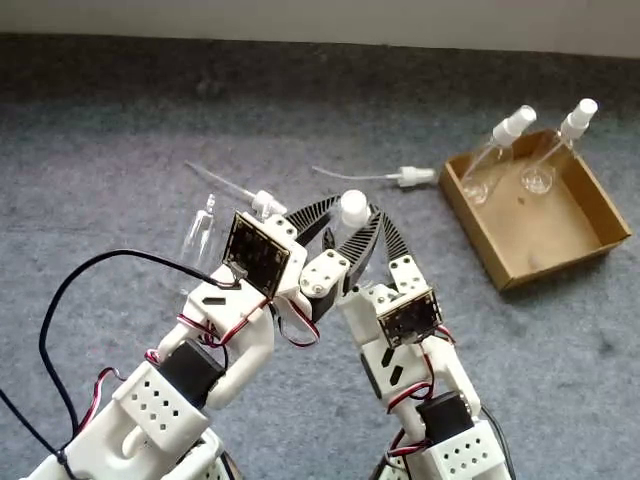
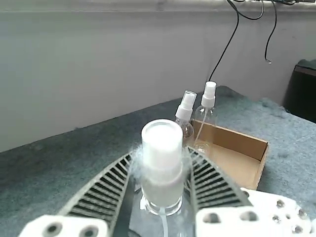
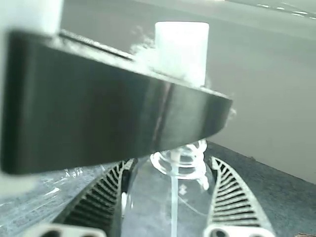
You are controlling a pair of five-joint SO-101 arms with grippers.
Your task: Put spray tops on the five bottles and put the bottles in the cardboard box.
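Table (image 1: 120, 150): covered w/ grey carpet-like fabric; pale wall strip seen along far edge.
Cardboard box (image 1: 555, 230): set flat on fabric at far right, open side up, turned at angle to table edge.
Loose spray top (image 1: 412, 177): laid on side just beside box's far-left corner, dip tube pointed away from box.
Second spray top (image 1: 262, 202): laid on side nr table centre, tube pointed left.
Clear bottle (image 1: 200, 235): placed close beside second spray top; upright or tilted not determinable.

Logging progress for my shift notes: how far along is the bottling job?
Done: two capped bottles stand in the cardboard box. In hand: the right gripper holds a third bottle while the left gripper grips its spray top. Left: an uncapped bottle and two loose spray tops on the table.
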